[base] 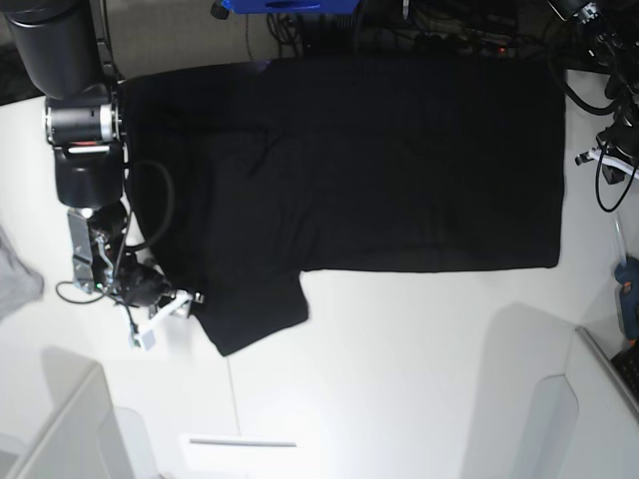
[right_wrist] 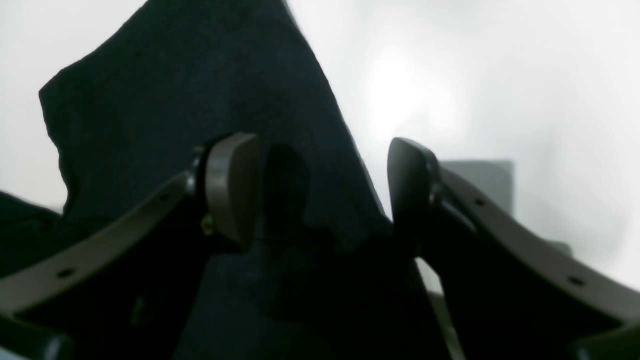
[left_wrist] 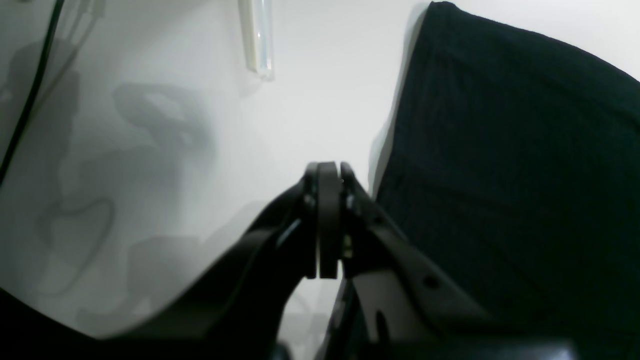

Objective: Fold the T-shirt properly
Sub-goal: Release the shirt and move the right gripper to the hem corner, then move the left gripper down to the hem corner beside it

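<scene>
The black T-shirt [base: 399, 160] lies spread flat across the far half of the white table, plain side up, with one sleeve [base: 255, 314] sticking out toward the front. My right gripper [base: 190, 299] is at that sleeve's left edge. In the right wrist view it [right_wrist: 322, 190] stands open, its two fingers wide apart with the sleeve cloth [right_wrist: 200, 90] between and beyond them. My left gripper [left_wrist: 327, 170] is shut on nothing and hovers over bare table just right of the T-shirt's edge [left_wrist: 500, 150].
A small light grey cloth [base: 15, 274] lies at the left edge. A clear strip [base: 243, 442] lies on the table near the front, and another [left_wrist: 257, 40] shows ahead of the left gripper. Cables [base: 609, 90] and a blue tool [base: 627, 279] crowd the right side.
</scene>
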